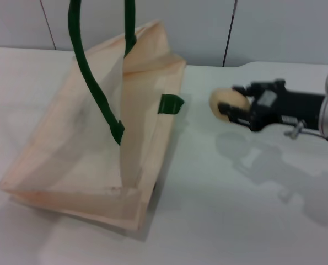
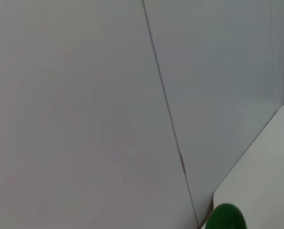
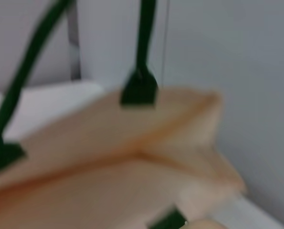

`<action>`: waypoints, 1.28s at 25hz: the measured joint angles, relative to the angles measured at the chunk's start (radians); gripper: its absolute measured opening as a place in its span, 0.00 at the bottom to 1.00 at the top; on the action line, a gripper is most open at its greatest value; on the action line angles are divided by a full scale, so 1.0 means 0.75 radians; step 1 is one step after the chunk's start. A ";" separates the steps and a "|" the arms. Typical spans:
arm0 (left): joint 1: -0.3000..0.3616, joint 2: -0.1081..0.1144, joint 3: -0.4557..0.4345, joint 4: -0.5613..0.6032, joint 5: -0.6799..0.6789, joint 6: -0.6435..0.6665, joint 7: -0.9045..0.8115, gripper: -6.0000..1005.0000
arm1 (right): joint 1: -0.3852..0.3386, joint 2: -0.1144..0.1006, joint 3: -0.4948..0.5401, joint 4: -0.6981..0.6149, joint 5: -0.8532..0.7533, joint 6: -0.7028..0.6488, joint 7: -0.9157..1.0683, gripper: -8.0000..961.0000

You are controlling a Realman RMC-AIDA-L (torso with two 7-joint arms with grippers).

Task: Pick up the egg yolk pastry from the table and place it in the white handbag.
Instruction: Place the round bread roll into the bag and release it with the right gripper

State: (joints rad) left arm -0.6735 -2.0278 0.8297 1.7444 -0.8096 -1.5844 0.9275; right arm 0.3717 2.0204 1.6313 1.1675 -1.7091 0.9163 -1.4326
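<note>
Just past the tips of the right gripper (image 1: 236, 107), the pastry (image 1: 229, 103) sits clamped between the black jaws, a small pale yellow-beige ball held clear above the white table (image 1: 224, 210). The jaws close on it from either side, and the arm behind them reaches in level from the robot's right. Their shadow lies on the tabletop below and a little nearer the robot.

Ahead of the jaws, in the direction they point, stands the bag (image 1: 97, 149), near the pastry but not touching it. It is a big, soft thing of pale peach see-through fabric, its mouth spread open and its walls sagging outward at the near end. One green handle (image 1: 92, 77) rises from the middle of the bag and runs up out of the head view, pulled taut, so that side of the bag is lifted. The stub of the other handle (image 1: 170, 104) shows as a green tab on the bag wall nearest the jaws.

The right wrist view looks straight at the bag (image 3: 132, 157), with the dark green handles (image 3: 142, 71) climbing from its upper edge, and a sliver of the pastry (image 3: 206, 224) shows at the edge of the picture.

The left gripper itself is out of sight. Its wrist view shows only the grey wall panels (image 2: 84, 119), a corner of the table (image 2: 266, 176) and a rounded bit of green handle (image 2: 226, 217) close by, so I cannot say how its jaws stand.
</note>
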 joint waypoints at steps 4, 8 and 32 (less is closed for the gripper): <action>-0.015 0.001 -0.001 0.008 -0.001 -0.011 -0.006 0.13 | 0.059 0.001 -0.006 -0.064 0.142 0.007 -0.104 0.50; -0.019 -0.001 0.000 0.013 -0.017 -0.011 -0.007 0.13 | 0.119 0.005 -0.049 -0.153 0.226 0.041 -0.174 0.50; -0.026 -0.004 0.055 0.014 -0.071 0.002 -0.022 0.13 | 0.539 0.010 -0.187 -0.761 0.710 0.098 -0.717 0.48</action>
State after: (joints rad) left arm -0.6932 -2.0311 0.8712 1.7548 -0.8627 -1.5828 0.9113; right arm 0.7758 2.0281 1.4907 0.5964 -1.1769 0.9896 -1.9707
